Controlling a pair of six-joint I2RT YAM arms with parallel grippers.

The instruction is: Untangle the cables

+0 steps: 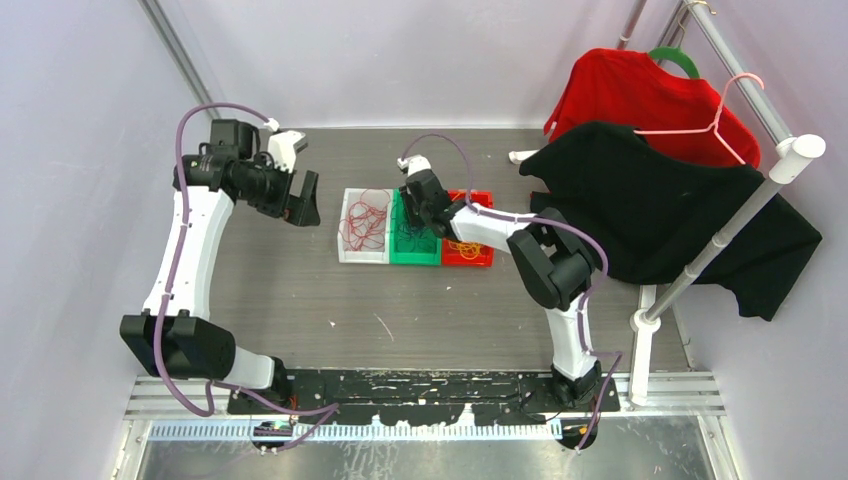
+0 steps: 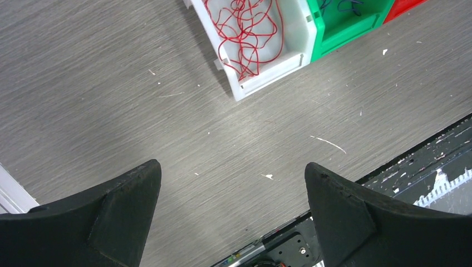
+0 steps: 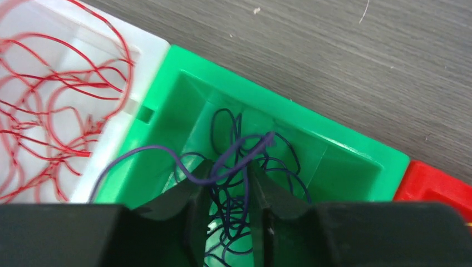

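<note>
- Midway across the tabletop (image 2: pixel 111 83), nearer its far edge, three smooth plastic bins sit touching in a row parallel to that edge: white bin (image 2: pixel 273 75), green bin (image 3: pixel 311 125), red bin (image 1: pixel 470 262).
- Dark purple-blue cable (image 3: pixel 247 149) lies as a loose wiry clump in the green bin. One lifted strand runs lengthwise along the row, from the white bin's side toward the red bin's.
- Right hand (image 3: pixel 230 166) is at the green bin. Its fingers stand a narrow gap apart, wider than the strand draped over their tips.
- Red cable (image 2: pixel 247 30) loops flat in the white bin, and orange-yellow cable (image 1: pixel 463 246) lies in the red one.
- Left hand (image 2: pixel 232 169) hangs spread wide over bare grey wood-grain toward the left edge, apart from the bins.
- Open room lies left of the bins and on their near side. A black garment (image 1: pixel 660 215) hangs at the right edge.
</note>
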